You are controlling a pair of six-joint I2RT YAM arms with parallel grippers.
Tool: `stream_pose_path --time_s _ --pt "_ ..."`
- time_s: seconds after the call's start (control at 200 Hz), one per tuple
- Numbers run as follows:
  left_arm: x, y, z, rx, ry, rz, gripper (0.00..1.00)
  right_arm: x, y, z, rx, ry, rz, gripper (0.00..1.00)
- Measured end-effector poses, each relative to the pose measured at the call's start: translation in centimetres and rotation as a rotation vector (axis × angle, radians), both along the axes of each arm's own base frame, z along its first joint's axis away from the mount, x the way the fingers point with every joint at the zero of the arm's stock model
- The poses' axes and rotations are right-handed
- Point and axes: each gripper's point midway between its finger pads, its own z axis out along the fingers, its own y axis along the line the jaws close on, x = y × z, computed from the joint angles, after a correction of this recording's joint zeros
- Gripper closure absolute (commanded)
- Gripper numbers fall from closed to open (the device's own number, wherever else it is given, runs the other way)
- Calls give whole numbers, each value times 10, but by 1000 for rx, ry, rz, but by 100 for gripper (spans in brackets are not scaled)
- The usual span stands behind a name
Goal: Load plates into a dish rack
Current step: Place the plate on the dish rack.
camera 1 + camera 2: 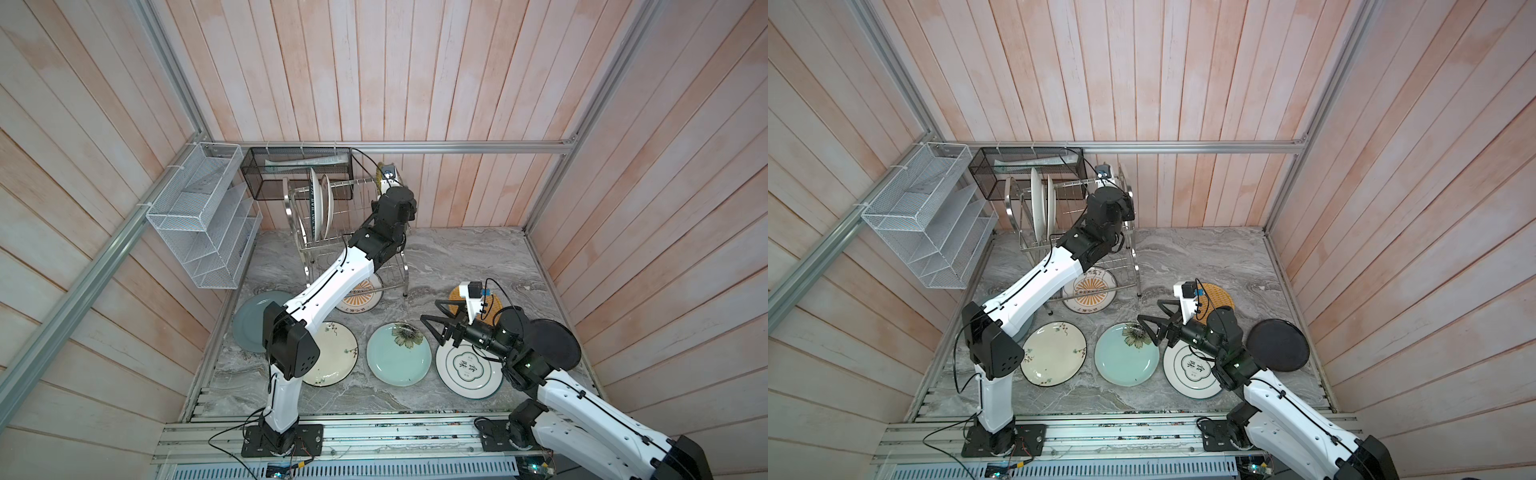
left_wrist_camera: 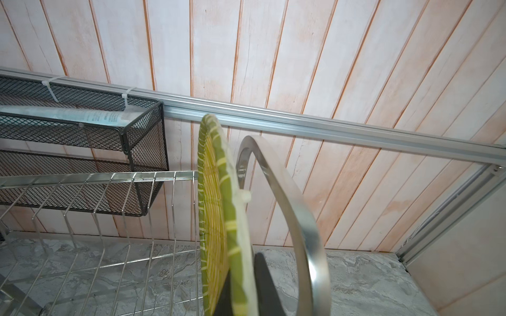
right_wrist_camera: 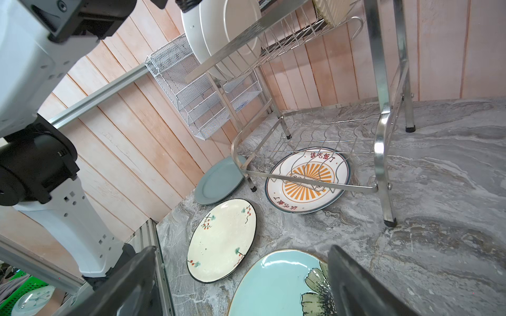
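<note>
My left gripper (image 2: 241, 273) is shut on a woven yellow-green plate (image 2: 215, 219), held upright on edge. The plate stands at the right end of the dish rack's (image 1: 287, 208) upper tier, close beside the curved end frame (image 2: 298, 208). Two white plates (image 1: 318, 203) stand in slots at the left of that tier. My right gripper (image 1: 429, 309) is open and empty, well above the plates on the table (image 1: 397, 353). Flat on the table lie a sunburst plate (image 1: 365, 297) under the rack, a grey-blue plate (image 1: 249, 324), a cream floral plate (image 1: 336, 353), a pale blue flower plate, a lettered white plate (image 1: 465, 370), a black plate (image 1: 557, 345) and a woven orange plate (image 1: 494, 303).
A white mesh shelf basket (image 1: 199, 216) hangs on the left wall. A black mesh box (image 1: 291, 170) hangs on the back wall just behind the rack's top. Wooden walls close in three sides. An aluminium rail (image 2: 328, 128) runs along the back wall.
</note>
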Motion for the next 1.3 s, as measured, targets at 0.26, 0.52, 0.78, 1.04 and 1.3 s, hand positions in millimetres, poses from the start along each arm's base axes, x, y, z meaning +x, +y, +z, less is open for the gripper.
stream_pose_path --time_s 0.26,0.52,0.78,1.04,1.3 --pt "2 -1 0 -6 2 2 98 0 0 -1 -2 3 0 2" --pt "0 -5 -1 -1 2 -7 82 -1 -1 1 1 -2 0 2" --pt "-7 -17 -1 8 3 -32 77 -2 -2 4 5 -8 -4 2" --pt "-9 -18 0 22 1 -36 70 -3 -3 5 7 -11 -5 2" --pt "-18 -12 22 2 -29 -52 56 -4 -4 4 4 -7 -8 2"
